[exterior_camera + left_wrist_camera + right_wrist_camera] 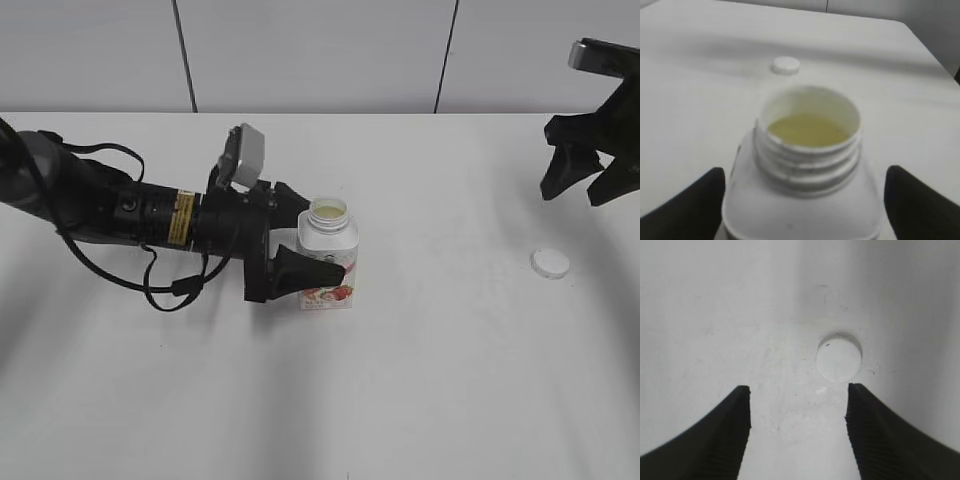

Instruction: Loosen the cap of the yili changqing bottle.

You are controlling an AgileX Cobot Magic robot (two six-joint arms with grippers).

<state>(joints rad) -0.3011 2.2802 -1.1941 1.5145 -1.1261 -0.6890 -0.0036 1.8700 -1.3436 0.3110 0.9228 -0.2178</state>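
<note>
Fingers of the left gripper (318,243) stand on both sides of the yili changqing bottle (328,262), and in the left wrist view I see a little gap between each dark finger and the bottle's shoulders, so they seem wide and not pressing, though I cannot tell this for sure. The right gripper (588,185) hangs over the tabletop (420,380) at the far right, its fingers apart and holding nothing. The cap (549,263) is not on the bottle: it lies flat on the tabletop, well apart from the bottle, below the right gripper, and the right wrist view shows it just ahead of the open fingers. The bottle stands upright near the middle of the tabletop, its neck open with the thread bare, and a pale yellowish content is visible inside. I judge that the loosening is already done, even more than asked, because the cap is fully off. What is left seems only to let the bottle go and draw both arms away.
</note>
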